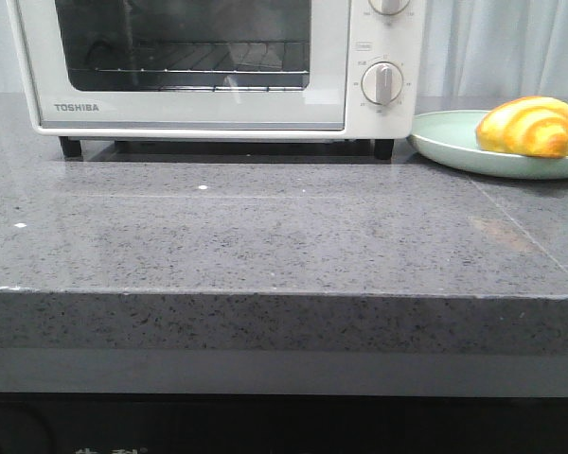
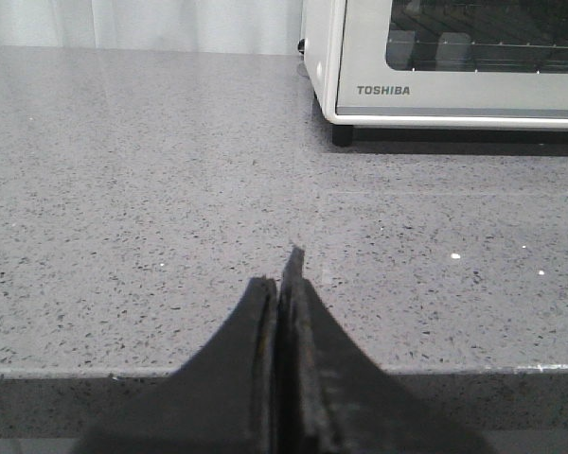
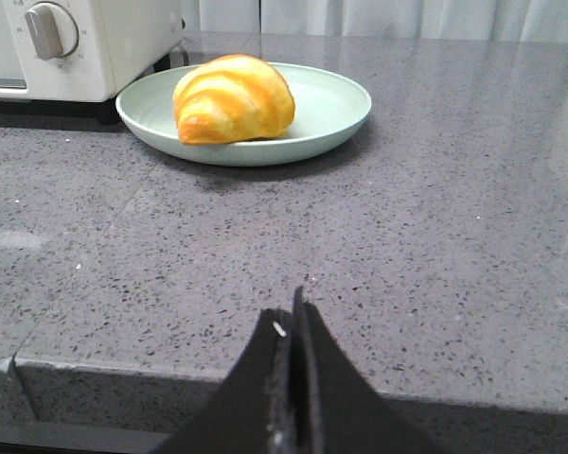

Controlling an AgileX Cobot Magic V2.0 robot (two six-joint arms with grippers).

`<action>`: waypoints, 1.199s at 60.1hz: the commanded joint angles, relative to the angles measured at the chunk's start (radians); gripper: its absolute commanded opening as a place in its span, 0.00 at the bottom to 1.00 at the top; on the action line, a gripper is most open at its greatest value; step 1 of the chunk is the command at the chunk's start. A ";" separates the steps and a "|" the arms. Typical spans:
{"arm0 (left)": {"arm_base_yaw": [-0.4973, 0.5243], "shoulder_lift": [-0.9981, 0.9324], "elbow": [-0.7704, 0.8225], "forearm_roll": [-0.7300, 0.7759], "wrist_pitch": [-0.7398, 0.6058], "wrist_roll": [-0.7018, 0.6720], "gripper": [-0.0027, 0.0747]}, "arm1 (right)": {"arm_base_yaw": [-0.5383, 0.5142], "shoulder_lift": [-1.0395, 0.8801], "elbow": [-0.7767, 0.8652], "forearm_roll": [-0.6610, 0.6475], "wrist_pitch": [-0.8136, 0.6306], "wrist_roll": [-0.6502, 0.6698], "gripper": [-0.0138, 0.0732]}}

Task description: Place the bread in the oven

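Note:
The bread point(image 1: 531, 127), a glossy golden-yellow roll with orange-brown stripes, lies on a pale green plate point(image 1: 445, 142) at the back right of the counter; it also shows in the right wrist view point(image 3: 233, 99). The white Toshiba oven point(image 1: 189, 106) stands at the back with its glass door closed; it also shows in the left wrist view point(image 2: 435, 90). My left gripper point(image 2: 282, 274) is shut and empty near the counter's front edge, well short of the oven. My right gripper point(image 3: 291, 312) is shut and empty near the front edge, well short of the plate point(image 3: 336, 109). Neither gripper shows in the front view.
The grey speckled counter point(image 1: 265, 236) runs from the oven to a front edge point(image 1: 265, 293) with a drop below. The oven's knobs point(image 1: 382, 82) face the front next to the plate. White curtains point(image 1: 502, 47) hang behind.

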 commanded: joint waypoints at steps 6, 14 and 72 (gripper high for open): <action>0.003 -0.017 0.009 -0.008 -0.084 -0.009 0.01 | -0.005 -0.022 -0.006 -0.010 -0.076 0.000 0.08; 0.003 -0.017 0.009 -0.008 -0.084 -0.009 0.01 | -0.005 -0.022 -0.006 -0.010 -0.076 0.000 0.08; 0.003 -0.017 -0.024 -0.015 -0.273 -0.009 0.01 | -0.005 -0.022 -0.104 -0.008 -0.052 0.002 0.08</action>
